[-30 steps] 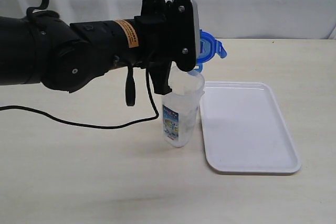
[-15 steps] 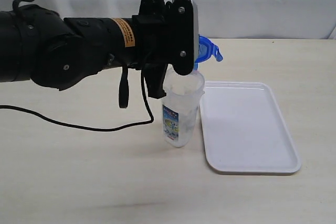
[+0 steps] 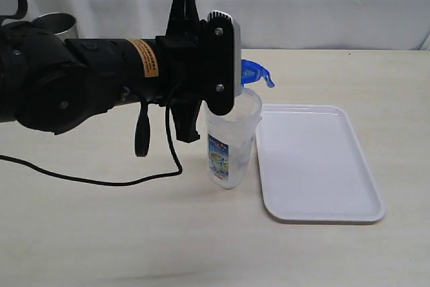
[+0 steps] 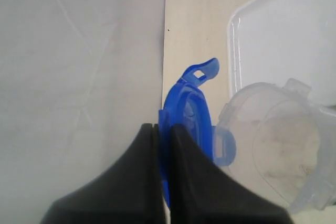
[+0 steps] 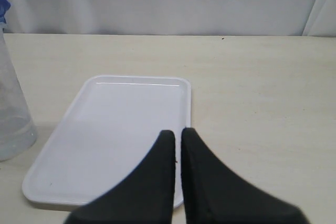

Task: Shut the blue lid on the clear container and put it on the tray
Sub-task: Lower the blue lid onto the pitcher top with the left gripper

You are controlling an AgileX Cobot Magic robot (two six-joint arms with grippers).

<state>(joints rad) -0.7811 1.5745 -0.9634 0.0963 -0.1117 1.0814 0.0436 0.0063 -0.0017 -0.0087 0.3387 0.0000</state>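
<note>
Just above clear container (image 3: 236,132) rim hangs blue lid (image 3: 254,72)

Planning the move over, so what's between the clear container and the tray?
Only a narrow strip of bare tabletop separates the clear container from the tray; the exterior view shows it, with nothing lying there.

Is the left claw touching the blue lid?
Touching. The left wrist view shows the left claw pinched shut on the edge of the blue lid.
</note>
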